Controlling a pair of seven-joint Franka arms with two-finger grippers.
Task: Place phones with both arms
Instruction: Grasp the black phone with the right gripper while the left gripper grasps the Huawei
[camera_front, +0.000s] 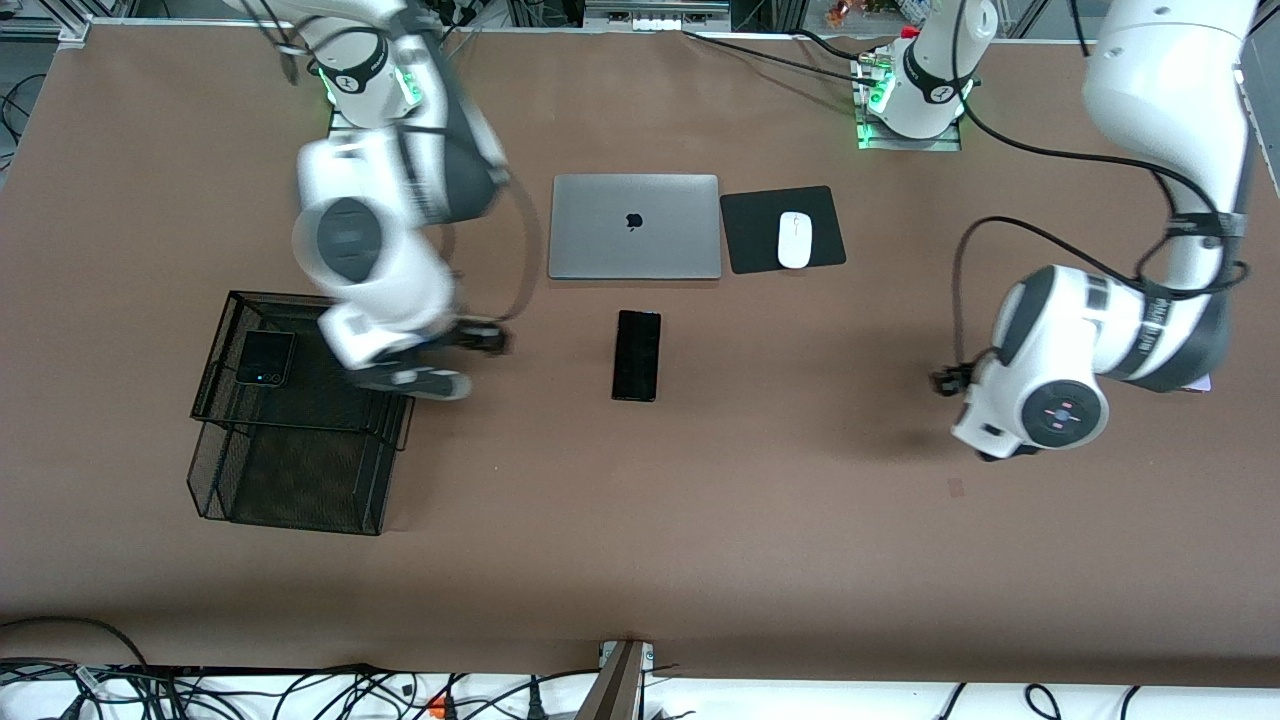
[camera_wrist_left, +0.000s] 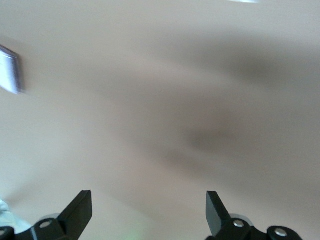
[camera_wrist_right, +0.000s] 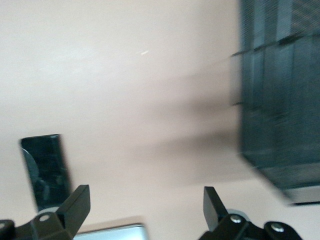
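Observation:
The long slim black slab phone (camera_front: 636, 355) lies on the table in front of the laptop; it also shows in the right wrist view (camera_wrist_right: 46, 167). The black flip phone (camera_front: 265, 357) lies in the upper tier of the black mesh tray (camera_front: 300, 440). The pale-lavender flip phone (camera_front: 1200, 382) is mostly hidden under the left arm; its edge shows in the left wrist view (camera_wrist_left: 10, 70). My right gripper (camera_front: 450, 360) (camera_wrist_right: 145, 205) is open and empty over the table between tray and slab phone. My left gripper (camera_front: 985, 450) (camera_wrist_left: 149, 210) is open and empty over bare table.
A closed grey laptop (camera_front: 634, 226) lies toward the robots' bases, with a white mouse (camera_front: 795, 240) on a black pad (camera_front: 745, 235) beside it. The mesh tray (camera_wrist_right: 280, 100) has two tiers and stands toward the right arm's end.

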